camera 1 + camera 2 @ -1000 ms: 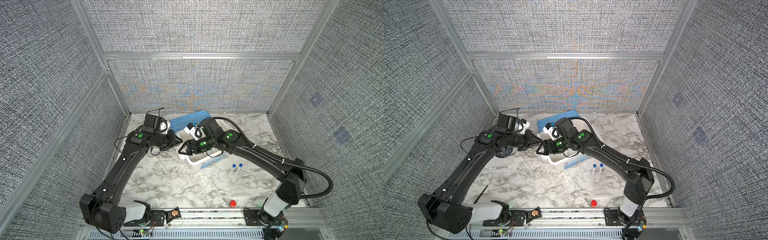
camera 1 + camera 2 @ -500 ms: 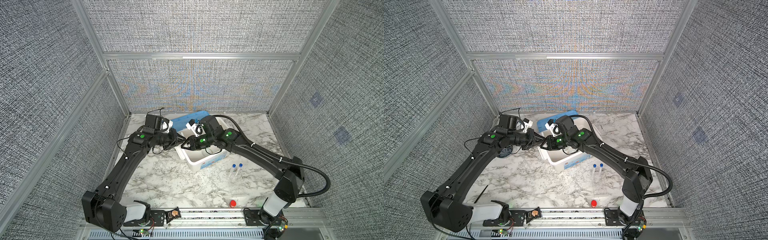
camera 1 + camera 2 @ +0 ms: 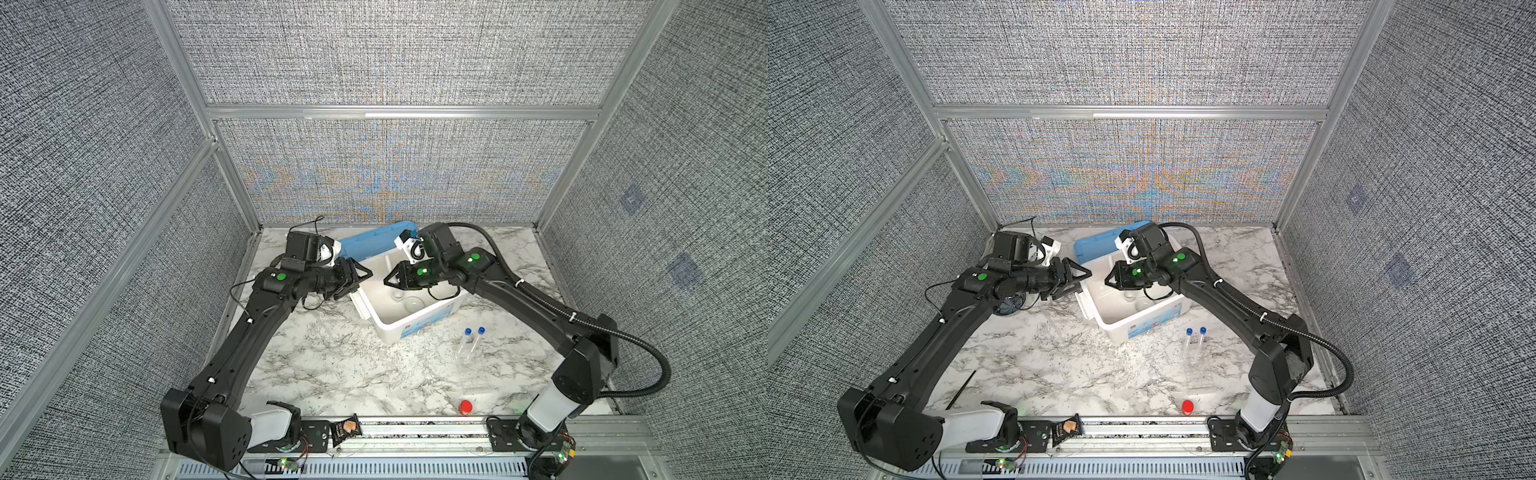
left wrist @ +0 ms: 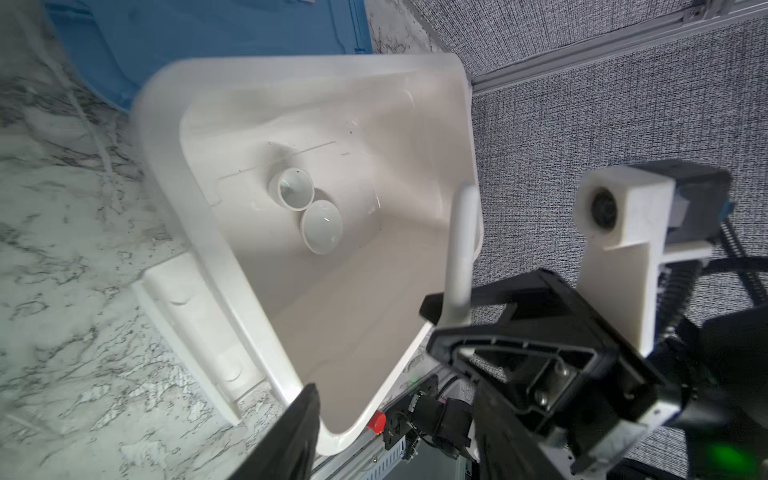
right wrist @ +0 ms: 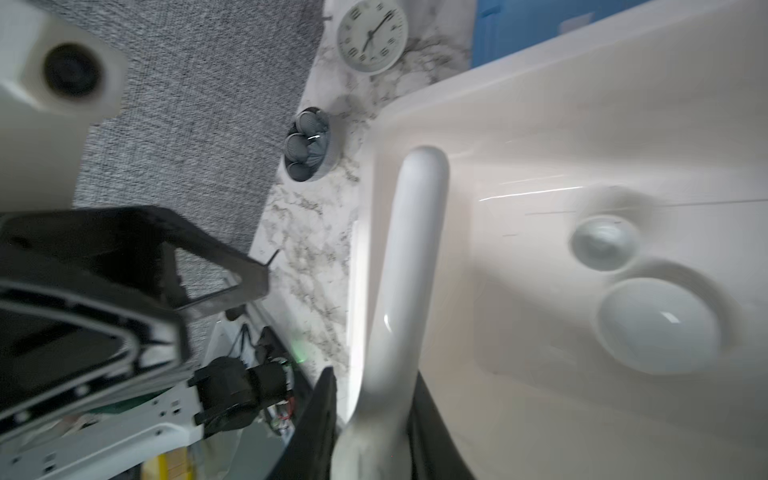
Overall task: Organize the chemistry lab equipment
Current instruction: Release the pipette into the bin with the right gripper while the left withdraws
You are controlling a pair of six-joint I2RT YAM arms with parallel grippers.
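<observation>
Right wrist cam first: my right gripper is clenched on one end of the white pestle, which hangs over the white bin, close to its rim. Both ceramic dishes sit side by side on the bin floor. I'd bring the pestle lower over the bare floor beside them before letting go, so ceramic doesn't clack on ceramic. My left gripper sits spread and empty just beside the bin's rim, so that side is tight. The blue-capped tubes lie close together on the marble, with plenty of room around them.
</observation>
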